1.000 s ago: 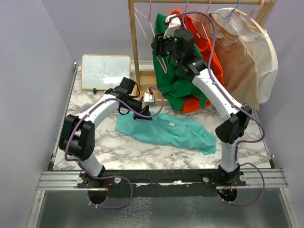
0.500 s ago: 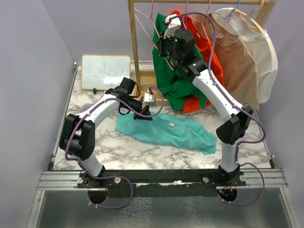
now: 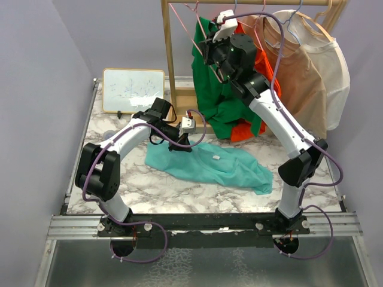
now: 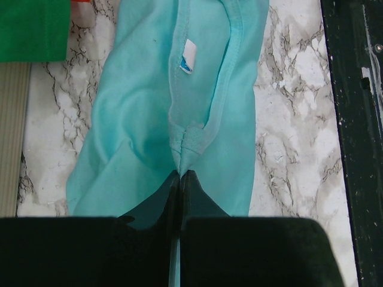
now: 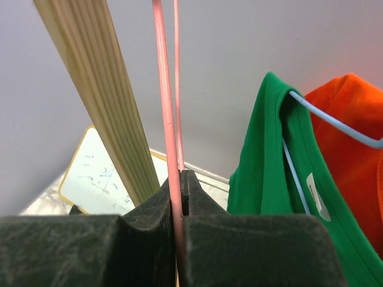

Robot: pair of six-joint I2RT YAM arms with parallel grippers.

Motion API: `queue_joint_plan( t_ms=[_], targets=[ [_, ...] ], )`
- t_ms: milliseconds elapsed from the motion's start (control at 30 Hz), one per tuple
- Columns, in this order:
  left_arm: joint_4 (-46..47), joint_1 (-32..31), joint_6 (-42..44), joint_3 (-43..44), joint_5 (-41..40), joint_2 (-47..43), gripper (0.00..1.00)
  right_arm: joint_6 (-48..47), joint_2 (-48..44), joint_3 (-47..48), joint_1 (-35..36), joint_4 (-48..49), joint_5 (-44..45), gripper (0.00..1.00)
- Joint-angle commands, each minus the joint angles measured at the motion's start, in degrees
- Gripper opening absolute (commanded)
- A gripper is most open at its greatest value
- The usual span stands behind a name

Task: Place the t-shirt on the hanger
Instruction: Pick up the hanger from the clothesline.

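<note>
The left gripper (image 4: 179,174) is pinched tight on the neckband of the teal t-shirt (image 4: 137,107), which lies spread on the marble table (image 4: 287,119) beyond its fingertips. Up beside the wooden rack post (image 5: 102,89), the right gripper (image 5: 178,176) is clamped on the wire of the pink hanger (image 5: 166,89), well apart from the t-shirt.

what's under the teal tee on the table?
The marble table shows all around the t-shirt, which lies spread on it. The left gripper pinches its collar. Anything beneath the cloth is hidden.
</note>
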Motion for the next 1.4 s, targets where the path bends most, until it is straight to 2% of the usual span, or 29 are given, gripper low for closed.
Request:
queue_joint_plan(
  t_ms=[0,200,600,833,1167,1367],
  targets=[
    [0.0,-0.3,-0.6,0.5,2.5,0.7,0.0,-0.7,-3.0,0.3,0.4,2.2,-0.8,0.01],
    [0.8,-0.2,-1.1,0.7,1.4,0.2,0.0,-0.8,-6.8,-3.9,0.4,-0.3,-2.3,0.01],
    [3.1,1.2,-1.7,-0.1,-1.4,-1.1,0.0,-1.2,-24.1,-23.7,0.4,-1.0,-3.9,0.01],
    [6.0,2.3,-3.0,0.3,-5.0,-1.8,0.0,-2.5,-27.8,-26.6,0.4,-12.3,-5.7,0.01],
    [5.2,3.5,-0.7,0.7,-8.5,-3.1,0.0,3.3,-41.3,-42.5,0.4,-22.2,-6.0,0.01],
    [2.0,4.9,0.7,2.8,-7.9,-2.5,0.0,4.2,-46.4,-43.6,0.4,-31.4,-8.0,0.01]
  ],
)
